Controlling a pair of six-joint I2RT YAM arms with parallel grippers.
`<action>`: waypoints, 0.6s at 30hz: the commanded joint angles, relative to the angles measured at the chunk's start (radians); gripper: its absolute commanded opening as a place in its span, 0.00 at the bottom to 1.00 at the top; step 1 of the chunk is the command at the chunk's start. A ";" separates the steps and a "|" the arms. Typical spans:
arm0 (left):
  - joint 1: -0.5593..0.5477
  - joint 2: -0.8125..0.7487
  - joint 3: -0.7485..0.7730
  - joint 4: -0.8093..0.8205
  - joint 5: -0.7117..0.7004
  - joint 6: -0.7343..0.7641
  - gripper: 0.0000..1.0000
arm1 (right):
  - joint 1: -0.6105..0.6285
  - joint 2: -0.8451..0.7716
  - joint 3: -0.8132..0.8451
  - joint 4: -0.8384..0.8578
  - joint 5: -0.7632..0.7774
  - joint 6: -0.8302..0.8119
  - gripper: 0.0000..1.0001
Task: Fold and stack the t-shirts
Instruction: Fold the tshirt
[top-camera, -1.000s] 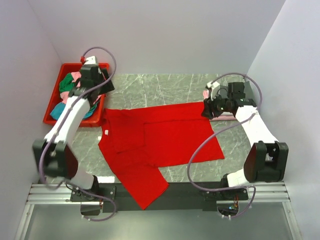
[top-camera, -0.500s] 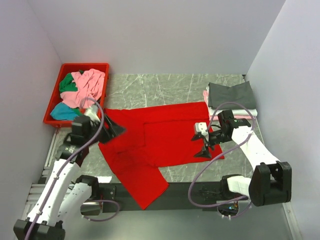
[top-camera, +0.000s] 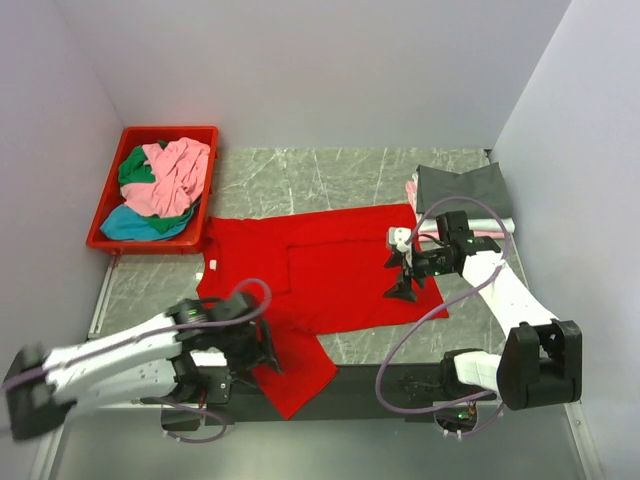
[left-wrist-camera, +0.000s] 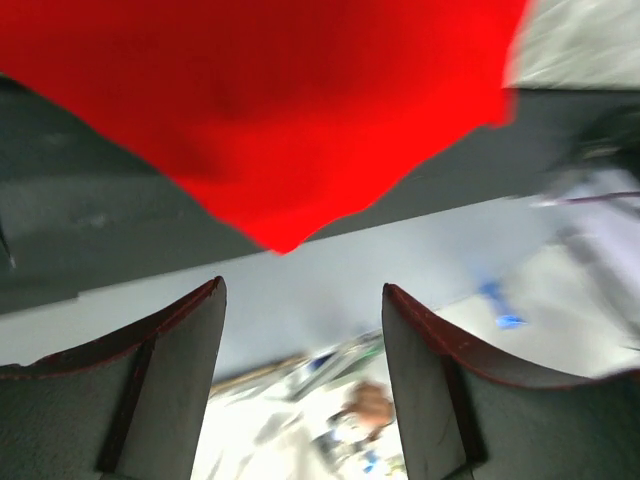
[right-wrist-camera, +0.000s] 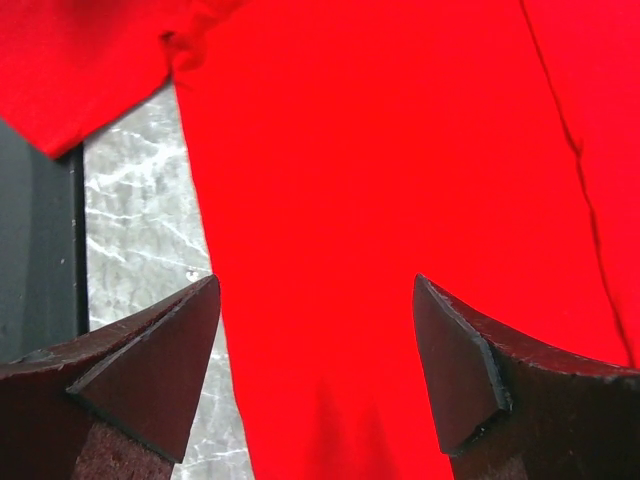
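Observation:
A large bright red t-shirt (top-camera: 340, 270) lies spread on the marble table, one corner hanging over the near edge (top-camera: 295, 385). My left gripper (top-camera: 262, 352) sits low at that corner. In the left wrist view it (left-wrist-camera: 300, 300) is open and empty, with the red cloth's tip (left-wrist-camera: 280, 235) just beyond the fingertips. My right gripper (top-camera: 398, 278) hovers over the shirt's right part. Its wrist view shows it (right-wrist-camera: 315, 290) open above flat red cloth (right-wrist-camera: 400, 150), gripping nothing. A folded stack with a dark grey tee (top-camera: 465, 188) on top rests at the back right.
A red plastic bin (top-camera: 105, 238) at the back left holds crumpled pink (top-camera: 175, 170), green (top-camera: 135, 168) and teal (top-camera: 130, 225) tees. Grey walls close in on the sides and back. A black rail (top-camera: 380, 378) runs along the near edge. Marble table (right-wrist-camera: 130, 230) shows left of the shirt.
My left arm swung from the bin, past the shirt's left sleeve, down to the near-edge corner. My right gripper came from the folded stack to over the red shirt, then shifted slightly back.

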 joint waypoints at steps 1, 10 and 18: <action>-0.205 0.189 0.113 0.045 -0.059 -0.069 0.68 | -0.010 0.008 0.004 0.064 0.022 0.077 0.83; -0.524 0.441 0.155 0.235 -0.105 -0.279 0.57 | -0.030 0.037 0.022 0.049 0.025 0.082 0.83; -0.615 0.481 0.089 0.345 -0.121 -0.436 0.48 | -0.046 0.048 0.025 0.031 0.014 0.068 0.83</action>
